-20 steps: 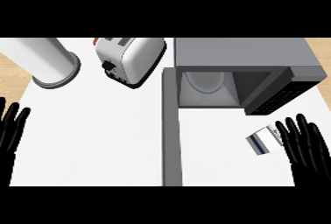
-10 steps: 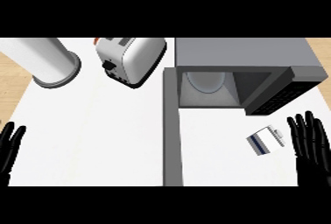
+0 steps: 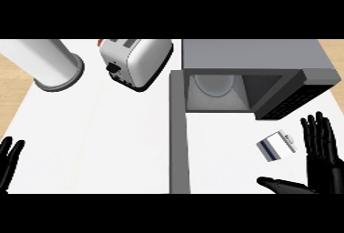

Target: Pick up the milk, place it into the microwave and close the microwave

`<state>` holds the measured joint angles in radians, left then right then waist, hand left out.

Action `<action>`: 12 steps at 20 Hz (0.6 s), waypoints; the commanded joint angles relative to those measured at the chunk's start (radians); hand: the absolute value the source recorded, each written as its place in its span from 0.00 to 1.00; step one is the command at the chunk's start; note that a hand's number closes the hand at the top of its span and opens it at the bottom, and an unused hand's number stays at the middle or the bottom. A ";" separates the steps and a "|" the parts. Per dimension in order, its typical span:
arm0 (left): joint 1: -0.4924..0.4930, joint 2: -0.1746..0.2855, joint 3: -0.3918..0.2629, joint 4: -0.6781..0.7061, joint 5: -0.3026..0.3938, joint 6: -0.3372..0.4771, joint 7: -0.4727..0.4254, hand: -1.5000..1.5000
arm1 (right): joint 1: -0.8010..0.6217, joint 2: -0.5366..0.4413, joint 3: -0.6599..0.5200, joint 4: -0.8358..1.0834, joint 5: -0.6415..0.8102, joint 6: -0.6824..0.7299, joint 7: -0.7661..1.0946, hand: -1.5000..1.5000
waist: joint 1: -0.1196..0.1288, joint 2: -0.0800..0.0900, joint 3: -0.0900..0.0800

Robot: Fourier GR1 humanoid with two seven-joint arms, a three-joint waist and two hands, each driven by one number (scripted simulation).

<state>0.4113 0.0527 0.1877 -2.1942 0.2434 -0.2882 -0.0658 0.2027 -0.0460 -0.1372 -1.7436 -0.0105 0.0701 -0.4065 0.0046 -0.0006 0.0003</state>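
Note:
A small white milk carton [image 3: 276,146] with a blue stripe lies on the counter in front of the microwave [image 3: 250,73]. The microwave stands open, its door [image 3: 177,132] swung out to the left, and a white plate shows inside. My right hand [image 3: 321,159] is open just right of the carton, fingers straight and thumb stretched out left below it, apart from the carton. At the lower left edge my left hand [image 3: 8,161] rests open with its fingers up.
A white toaster [image 3: 134,60] stands left of the microwave. A tall white cylinder [image 3: 48,63] stands at the far left, near the counter's edge. The white counter [image 3: 101,136] spreads between my hands.
My left hand has sunk toward the lower left edge. My right hand has shifted slightly up and right, its thumb now stretched out below the carton.

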 commanded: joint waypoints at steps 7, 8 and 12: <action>0.090 -0.051 -0.046 -0.062 -0.036 -0.021 -0.028 0.00 | -0.089 -0.045 -0.095 0.331 0.062 -0.040 -0.212 0.00 | 0.003 0.000 0.000; 0.113 -0.051 -0.086 -0.039 -0.059 0.000 -0.059 0.00 | -0.069 -0.053 -0.117 0.375 0.048 -0.026 -0.267 0.00 | 0.003 0.000 0.000; 0.004 -0.020 0.002 -0.029 -0.007 -0.027 0.025 0.00 | -0.173 -0.120 -0.170 0.479 0.015 0.000 -0.252 0.00 | 0.000 0.001 0.000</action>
<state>0.4473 0.0282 0.1794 -2.2215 0.2294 -0.3134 -0.0742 0.0953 -0.1244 -0.2607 -1.4034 0.0170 0.0552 -0.5954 0.0047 -0.0002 0.0003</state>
